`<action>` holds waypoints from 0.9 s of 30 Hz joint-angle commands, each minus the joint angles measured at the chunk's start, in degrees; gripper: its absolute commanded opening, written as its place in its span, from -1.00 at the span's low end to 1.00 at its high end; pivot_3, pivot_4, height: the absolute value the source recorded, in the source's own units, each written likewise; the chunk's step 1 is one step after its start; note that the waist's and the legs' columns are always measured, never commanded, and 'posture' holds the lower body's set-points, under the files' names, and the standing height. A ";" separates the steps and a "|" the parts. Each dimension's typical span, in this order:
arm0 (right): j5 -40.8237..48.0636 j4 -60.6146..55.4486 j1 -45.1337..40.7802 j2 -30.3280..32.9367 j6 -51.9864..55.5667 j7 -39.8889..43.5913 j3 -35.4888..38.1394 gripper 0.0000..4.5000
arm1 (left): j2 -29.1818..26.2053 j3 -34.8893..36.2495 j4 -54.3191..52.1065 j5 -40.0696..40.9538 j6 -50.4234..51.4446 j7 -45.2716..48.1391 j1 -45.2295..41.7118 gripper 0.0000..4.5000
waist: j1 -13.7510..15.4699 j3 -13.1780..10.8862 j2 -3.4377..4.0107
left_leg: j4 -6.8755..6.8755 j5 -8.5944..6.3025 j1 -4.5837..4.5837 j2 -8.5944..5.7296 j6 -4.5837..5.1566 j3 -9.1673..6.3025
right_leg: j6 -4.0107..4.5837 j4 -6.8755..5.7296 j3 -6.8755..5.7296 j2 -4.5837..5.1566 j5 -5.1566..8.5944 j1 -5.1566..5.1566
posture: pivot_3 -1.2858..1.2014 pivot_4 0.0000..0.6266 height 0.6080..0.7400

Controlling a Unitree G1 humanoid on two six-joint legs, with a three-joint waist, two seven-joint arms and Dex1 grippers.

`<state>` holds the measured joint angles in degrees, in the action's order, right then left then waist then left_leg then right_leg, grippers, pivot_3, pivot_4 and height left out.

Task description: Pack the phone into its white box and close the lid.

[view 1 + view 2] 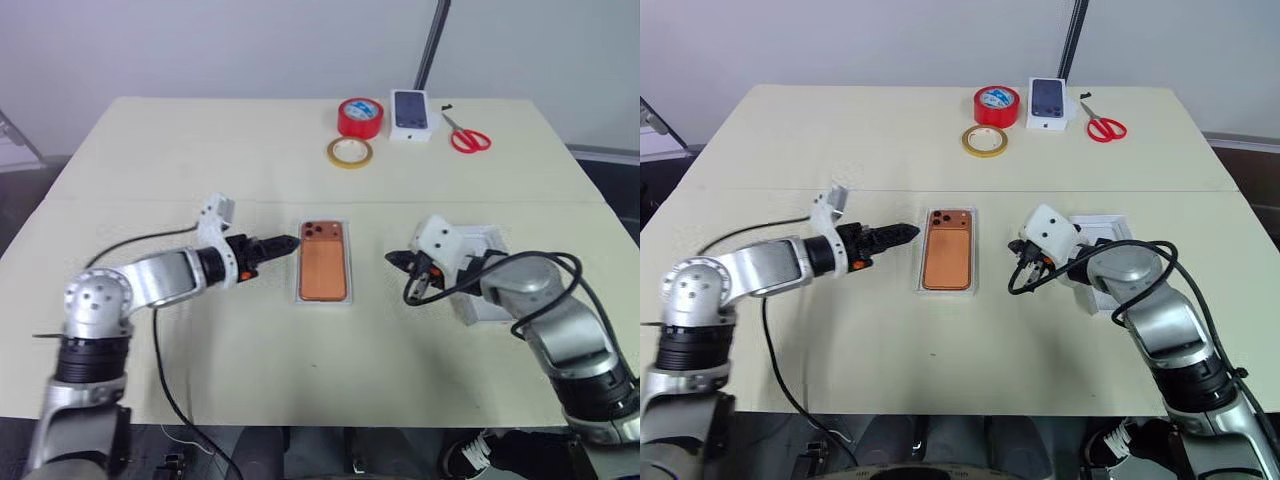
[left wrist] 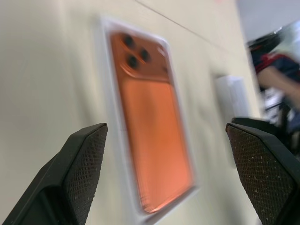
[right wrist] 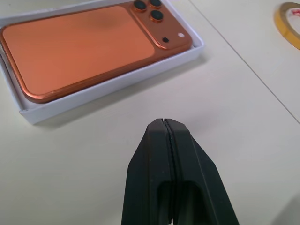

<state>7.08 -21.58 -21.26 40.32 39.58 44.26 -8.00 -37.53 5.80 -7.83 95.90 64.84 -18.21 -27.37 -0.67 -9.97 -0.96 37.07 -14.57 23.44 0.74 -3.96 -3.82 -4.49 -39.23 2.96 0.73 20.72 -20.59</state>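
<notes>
One phone point(image 1: 325, 263), orange-copper, back up, camera cluster toward the far end, lies flat inside one white box point(image 1: 325, 299) at mid-bench; the box rim shows all round it. One lid point(image 1: 1110, 232), white, sits open side up to the right of the box, well apart from it and partly hidden behind the right arm.

Far edge of the bench point(image 1: 150, 170) carries four items: one red tape roll point(image 1: 360, 117), one thin yellow tape ring point(image 1: 350, 152), one box printed with a dark phone point(image 1: 410, 113), one pair of red-handled scissors point(image 1: 467, 136) (all well clear of the packing spot).

Two tools. Left tool point(image 1: 283, 243) sits just beside the box's left rim near the camera end, pointing at it, fingers point(image 2: 82, 171) spread wide with nothing between them. Right tool point(image 1: 396, 258) is to the right of the box, apart from it, its two fingers point(image 3: 171, 173) pressed fully together on nothing, between box and lid.

Open room: bare bench in front of the box to the near edge, and a wide bare strip between the box and the far-edge items. Left half of the bench is bare apart from the left arm and its cable point(image 1: 160, 370).
</notes>
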 commanded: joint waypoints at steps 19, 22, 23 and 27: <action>-13.33 13.63 -14.55 -11.99 2.98 -6.89 -17.77 -1.00 | 3.24 -25.63 2.37 -60.20 -10.34 37.73 -7.07 -0.97 | -0.08 -0.15 0.04 | -0.05 0.03 0.06 0.03 -0.04 0.04 | 0.02 -0.05 0.00 -0.02 0.00 -0.11 | 0.03 -0.52 1.00; -13.13 11.83 -14.35 -11.58 3.68 -5.72 -17.00 -1.00 | 7.34 -25.29 2.86 -60.84 -8.53 39.73 -8.67 -0.97 | 0.11 -0.14 0.04 | 0.00 -0.01 0.06 -0.02 0.02 0.02 | 0.01 -0.05 -0.02 0.03 0.00 -0.07 | 0.03 -0.52 1.00; -13.09 10.99 -14.07 -11.03 3.87 -5.26 -16.77 -1.00 | 8.49 -25.19 2.87 -61.03 -7.94 40.38 -9.09 -0.97 | 0.15 -0.14 0.04 | 0.02 -0.01 0.06 -0.04 0.03 0.01 | 0.01 -0.05 -0.03 0.06 0.00 -0.05 | 0.03 -0.52 1.00; -12.46 5.88 -11.15 -6.29 5.41 -2.82 -15.02 -1.00 | 13.66 -25.88 3.35 -61.57 -5.85 42.97 -11.12 -0.97 | 0.50 -0.15 0.04 | 0.04 -0.03 0.06 -0.10 0.07 -0.03 | 0.00 -0.02 -0.07 0.11 0.01 -0.01 | 0.03 -0.52 1.00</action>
<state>-6.06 -10.52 -32.92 33.31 45.21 40.14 -24.51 -27.15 -18.28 -3.20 32.91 58.07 21.55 -36.93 -0.17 -10.11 -0.92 37.12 -14.61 23.50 0.62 -3.88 -3.85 -4.50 -39.23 2.89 0.85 20.73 -20.59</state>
